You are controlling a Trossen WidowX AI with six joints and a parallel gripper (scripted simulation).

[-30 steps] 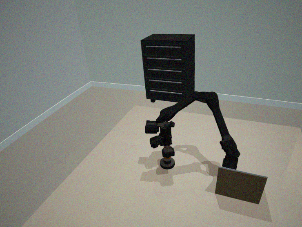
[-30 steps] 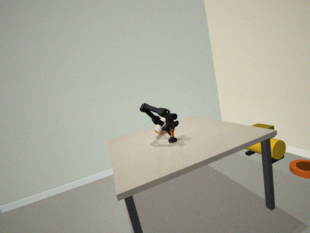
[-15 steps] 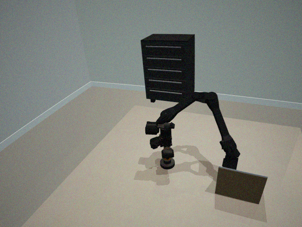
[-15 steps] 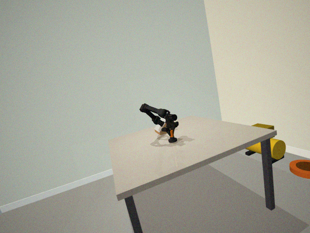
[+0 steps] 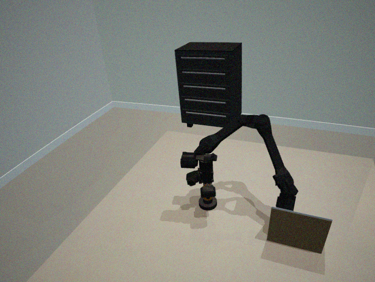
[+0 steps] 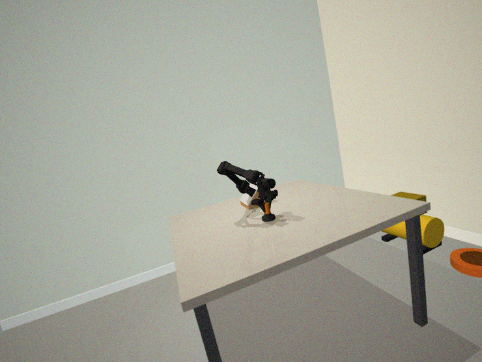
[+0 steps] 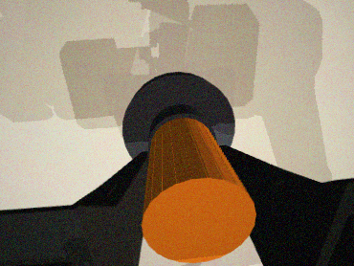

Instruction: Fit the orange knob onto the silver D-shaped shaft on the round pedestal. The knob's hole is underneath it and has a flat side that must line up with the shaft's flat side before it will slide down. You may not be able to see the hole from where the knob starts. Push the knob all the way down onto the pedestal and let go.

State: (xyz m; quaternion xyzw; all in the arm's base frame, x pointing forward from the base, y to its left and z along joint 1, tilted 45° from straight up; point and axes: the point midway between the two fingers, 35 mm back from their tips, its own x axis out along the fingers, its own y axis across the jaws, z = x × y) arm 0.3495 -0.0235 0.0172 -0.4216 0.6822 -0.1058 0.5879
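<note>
The upright panel (image 5: 299, 230) stands beside the arm's base; open tabletop (image 5: 127, 227) (image 6: 233, 252) lies left of the pedestal (image 5: 208, 204) (image 6: 268, 218) (image 7: 179, 91)

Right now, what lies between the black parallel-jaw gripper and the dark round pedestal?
The orange cylindrical knob, clamped by the gripper, its lower end over the pedestal. Exterior and wrist show it; seating depth unclear.

pale tabletop (image 5: 136, 227) (image 6: 233, 249), bearing a dark round pedestal (image 5: 207, 205) (image 6: 268, 217) (image 7: 143, 102) inward from its edges; an upright panel (image 5: 298, 230) stands nearby.
</note>
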